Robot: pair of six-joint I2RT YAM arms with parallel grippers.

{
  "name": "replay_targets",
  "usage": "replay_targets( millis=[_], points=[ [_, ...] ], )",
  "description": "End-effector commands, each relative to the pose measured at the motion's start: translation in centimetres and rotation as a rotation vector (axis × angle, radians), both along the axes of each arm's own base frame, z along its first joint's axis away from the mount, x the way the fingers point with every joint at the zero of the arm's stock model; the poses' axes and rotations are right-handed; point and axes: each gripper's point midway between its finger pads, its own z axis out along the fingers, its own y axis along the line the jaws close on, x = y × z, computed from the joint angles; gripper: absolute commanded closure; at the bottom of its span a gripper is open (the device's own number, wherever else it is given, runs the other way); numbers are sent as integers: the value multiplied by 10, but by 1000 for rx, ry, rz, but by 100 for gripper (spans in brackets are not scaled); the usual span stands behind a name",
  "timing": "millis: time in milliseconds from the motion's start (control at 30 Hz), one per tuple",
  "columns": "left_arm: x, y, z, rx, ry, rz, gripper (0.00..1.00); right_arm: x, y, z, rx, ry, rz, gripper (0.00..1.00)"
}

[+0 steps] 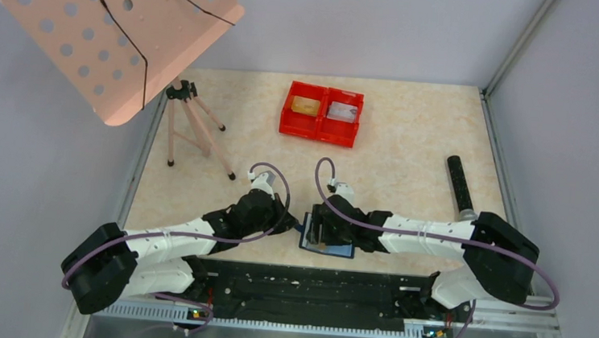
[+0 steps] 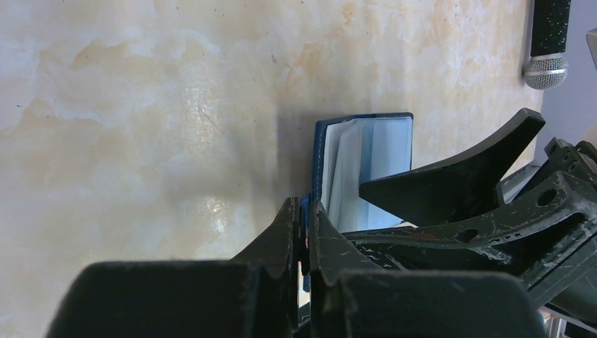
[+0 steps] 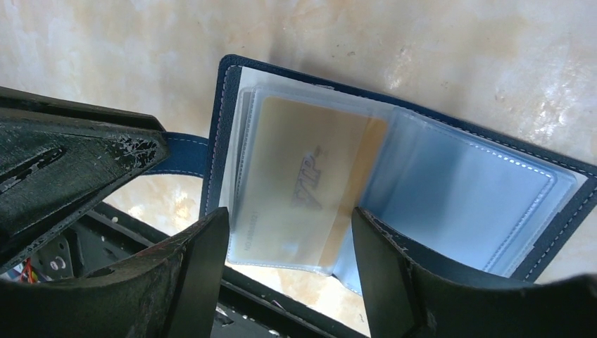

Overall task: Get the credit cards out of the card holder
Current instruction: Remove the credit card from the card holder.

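I see the card holder (image 3: pixel 464 190) lying open at the table's (image 1: pixel 411 145) near edge, between the arms. My left gripper (image 2: pixel 304 211) is clenched on its closure tab (image 3: pixel 184 153). The right gripper (image 3: pixel 288 225) hangs above, fingers spread, over a gold credit card (image 3: pixel 303 176) (tucked inside a clear pocket).

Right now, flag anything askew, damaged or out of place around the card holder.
Nothing looks damaged or spilled. The card holder lies open, its tab pinched in the left gripper; a gold card sits inside it, framed by the open right gripper.
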Motion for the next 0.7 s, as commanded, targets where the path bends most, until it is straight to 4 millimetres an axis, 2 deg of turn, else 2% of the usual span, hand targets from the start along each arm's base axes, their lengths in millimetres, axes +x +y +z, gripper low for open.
replay_targets(
  millis=[0, 433, 667],
  points=[
    [2, -3, 11, -40, -31, 3, 100, 2, 2, 22, 24, -42, -11, 36],
    [4, -1, 11, -28, -34, 18, 100, -5, -27, 26, 17, -63, -52, 36],
    [4, -3, 14, -38, -32, 12, 100, -9, -13, 31, 43, -114, 59, 35]
  ],
)
